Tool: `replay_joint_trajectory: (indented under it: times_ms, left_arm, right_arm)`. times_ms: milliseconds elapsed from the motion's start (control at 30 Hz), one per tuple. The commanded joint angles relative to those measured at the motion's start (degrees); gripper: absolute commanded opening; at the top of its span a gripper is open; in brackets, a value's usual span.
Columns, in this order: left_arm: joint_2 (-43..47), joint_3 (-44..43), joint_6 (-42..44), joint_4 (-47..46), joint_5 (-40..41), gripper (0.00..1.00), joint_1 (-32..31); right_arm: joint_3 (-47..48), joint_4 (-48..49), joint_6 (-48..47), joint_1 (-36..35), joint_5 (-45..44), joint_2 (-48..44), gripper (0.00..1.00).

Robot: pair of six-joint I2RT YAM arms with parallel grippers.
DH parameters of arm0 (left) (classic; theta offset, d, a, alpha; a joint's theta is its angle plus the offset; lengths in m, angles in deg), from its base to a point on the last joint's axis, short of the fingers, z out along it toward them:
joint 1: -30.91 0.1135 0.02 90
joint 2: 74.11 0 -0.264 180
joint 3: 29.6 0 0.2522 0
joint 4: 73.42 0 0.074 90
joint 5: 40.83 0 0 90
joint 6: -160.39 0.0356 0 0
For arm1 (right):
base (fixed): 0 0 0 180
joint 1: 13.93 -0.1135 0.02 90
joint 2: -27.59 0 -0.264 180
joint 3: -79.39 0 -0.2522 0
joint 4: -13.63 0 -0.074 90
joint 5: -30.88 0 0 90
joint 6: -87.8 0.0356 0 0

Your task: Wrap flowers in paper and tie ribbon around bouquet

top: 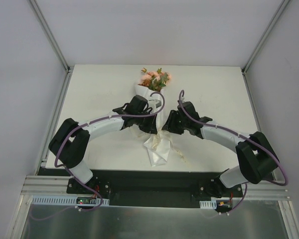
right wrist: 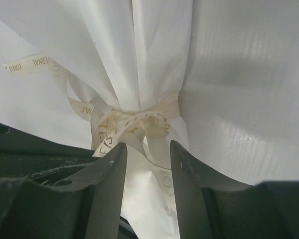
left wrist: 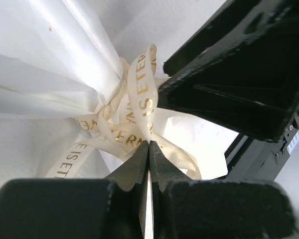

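Note:
The bouquet lies in the middle of the table, with the flowers (top: pixel 155 78) at its far end and the white paper (top: pixel 158 147) flaring toward me. A cream ribbon (left wrist: pixel 139 99) with gold lettering is knotted around the gathered waist of the paper (left wrist: pixel 65 64). My left gripper (left wrist: pixel 149 143) is shut, its tips pinching a strand of ribbon right at the knot. From the other side my right gripper (right wrist: pixel 147 147) stands open, just short of the ribbon knot (right wrist: pixel 139 119), and a loose strand curls against its left finger. One ribbon tail (right wrist: pixel 30 63) trails over the paper (right wrist: pixel 154 50).
Both grippers meet at the bouquet's waist, left gripper (top: pixel 150 125) and right gripper (top: pixel 166 123) almost touching. The right arm's black housing (left wrist: pixel 239 89) fills the left wrist view's right side. White walls and metal posts (top: pixel 52 35) border the table (top: pixel 99 89).

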Motion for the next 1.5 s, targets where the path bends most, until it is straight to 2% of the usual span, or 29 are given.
replay_joint_trajectory:
  times_ms: [0,133,267,333,433,533,733,900,1033,1400,1467]
  left_arm:
    - [3.2,0.51,-0.03,-1.41,-0.79,0.0,-0.15]
    - [3.64,0.51,-0.2,-1.41,-0.79,0.0,-0.15]
    - [3.82,0.69,0.06,-1.33,-0.88,0.0,-0.15]
    - [3.82,0.78,0.06,-1.41,-0.88,0.0,-0.15]
    - [3.73,0.86,0.06,-1.41,-1.05,0.0,-0.15]
    - [3.56,0.86,0.24,-1.33,-1.14,0.0,-0.15]
    - [3.47,0.6,0.24,-1.41,-1.67,0.0,-0.15]
    - [3.56,0.25,0.41,-1.33,-2.28,0.0,-0.15]
    - [3.2,0.25,0.41,-1.5,-3.08,0.0,-0.07]
    - [3.12,0.42,0.15,-1.5,-3.6,0.0,-0.15]
    - [3.12,0.42,-0.29,-1.5,-3.6,0.0,-0.07]
  right_arm:
    - [3.0,-6.73,-1.97,-0.15,-1.31,-3.82,0.45]
    - [4.75,-12.25,-2.41,-0.16,-3.06,-5.58,0.53]
    - [5.47,-13.77,-0.75,-0.07,-2.28,-7.16,0.66]
    - [5.9,-13.69,0.57,0.37,-0.79,-7.25,0.66]
    - [7.05,-12.28,5.22,0.81,2.64,-6.29,0.56]
    - [8.36,-10.61,10.41,0.99,4.93,-3.3,0.52]
    - [9.07,-6.13,16.48,0.9,8.71,2.24,0.54]
    - [7.84,-3.23,17.46,0.9,8.71,3.12,0.51]
    - [7.58,-0.51,19.21,0.9,9.77,5.22,0.37]
    - [7.05,3.8,20.0,0.9,10.82,7.87,0.33]
    - [6.79,5.11,20.35,0.9,11.08,8.04,0.28]
